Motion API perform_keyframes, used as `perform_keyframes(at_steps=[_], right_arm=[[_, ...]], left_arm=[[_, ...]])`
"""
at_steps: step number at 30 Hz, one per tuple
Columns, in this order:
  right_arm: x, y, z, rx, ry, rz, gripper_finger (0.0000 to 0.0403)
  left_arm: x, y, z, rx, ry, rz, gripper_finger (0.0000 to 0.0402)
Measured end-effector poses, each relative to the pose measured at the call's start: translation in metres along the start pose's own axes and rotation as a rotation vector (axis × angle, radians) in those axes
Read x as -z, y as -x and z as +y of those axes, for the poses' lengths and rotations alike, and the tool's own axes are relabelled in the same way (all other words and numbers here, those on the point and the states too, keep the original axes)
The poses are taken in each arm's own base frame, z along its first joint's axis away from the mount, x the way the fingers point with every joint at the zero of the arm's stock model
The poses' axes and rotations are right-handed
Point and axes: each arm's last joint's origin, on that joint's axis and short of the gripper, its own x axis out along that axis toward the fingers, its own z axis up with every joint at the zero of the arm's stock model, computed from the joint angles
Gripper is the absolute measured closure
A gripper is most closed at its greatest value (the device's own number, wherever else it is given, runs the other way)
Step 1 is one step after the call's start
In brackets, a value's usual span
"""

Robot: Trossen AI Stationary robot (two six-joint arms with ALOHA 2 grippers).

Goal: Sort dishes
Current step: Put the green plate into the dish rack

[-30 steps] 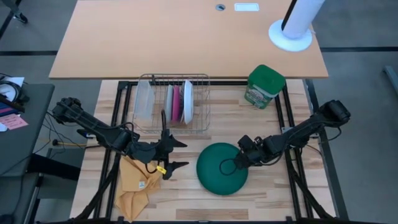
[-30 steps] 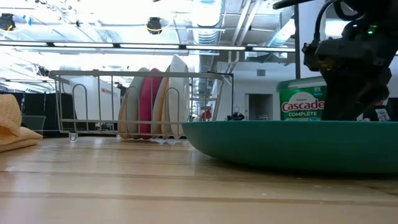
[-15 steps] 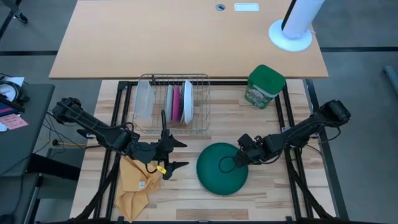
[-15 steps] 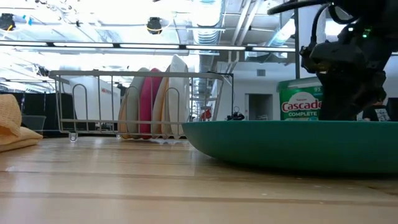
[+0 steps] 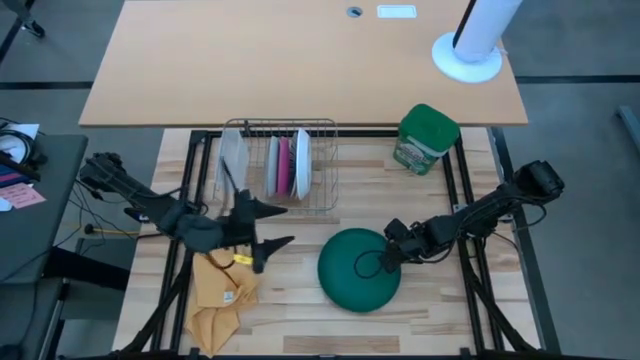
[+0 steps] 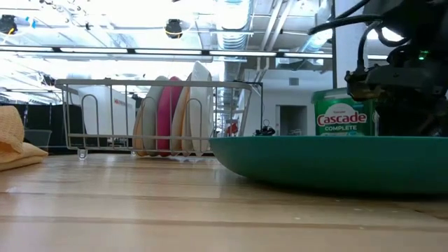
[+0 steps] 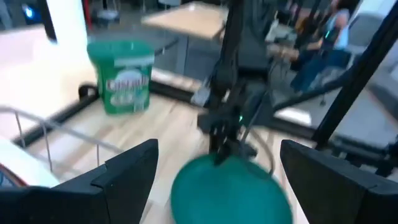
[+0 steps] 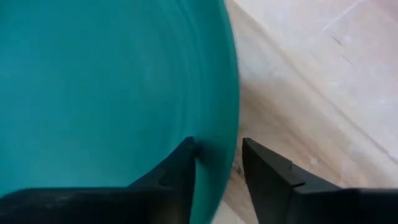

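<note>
counter [image 5: 300,315]: pale wood planks, matt, visible grain; big green plate [image 5: 358,272]: smooth, slight sheen on its face; rack [image 5: 322,170]: thin bare metal wire; mustard cloth [image 5: 220,290]: soft, creased; green canister [image 5: 427,139]: plastic with glossy printed label

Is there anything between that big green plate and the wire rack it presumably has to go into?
Nothing visible does. The green plate lies right side up on bare wood just in front of the rack, with the right gripper straddling its rim. The left gripper, open, hovers off to the side, not on that path.
</note>
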Motion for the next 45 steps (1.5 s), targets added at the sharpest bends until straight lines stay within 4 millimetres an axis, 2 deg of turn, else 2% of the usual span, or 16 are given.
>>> perform_keyframes(at_steps=[4,8,14,18,25,39,45], right_arm=[[-0.001,0.000,0.000,-0.005,0.001,0.017,0.0321],[-0.006,-0.001,0.000,-0.026,0.011,0.015,0.0388],[-0.017,-0.001,0.002,-0.082,0.104,0.014,0.0397],[-0.026,0.011,0.008,-0.118,0.145,-0.014,0.0401],[-0.039,0.052,0.025,-0.152,0.223,-0.066,0.0402],[-0.059,0.150,0.058,-0.138,0.404,-0.321,0.0403],[-0.072,0.184,0.057,-0.017,0.411,-0.464,0.0403]], left_arm=[[-0.010,0.016,-0.008,0.019,0.002,-0.090,0.0073],[-0.013,0.032,-0.023,0.113,-0.033,-0.138,0.0073],[-0.014,0.047,-0.035,0.182,-0.085,-0.179,0.0073],[-0.015,0.053,-0.036,0.147,-0.107,-0.196,0.0073],[-0.016,0.056,-0.033,0.096,-0.130,-0.196,0.0073],[-0.019,0.057,-0.028,-0.041,-0.188,-0.215,0.0073],[-0.021,0.059,-0.025,-0.073,-0.204,-0.220,0.0073]])
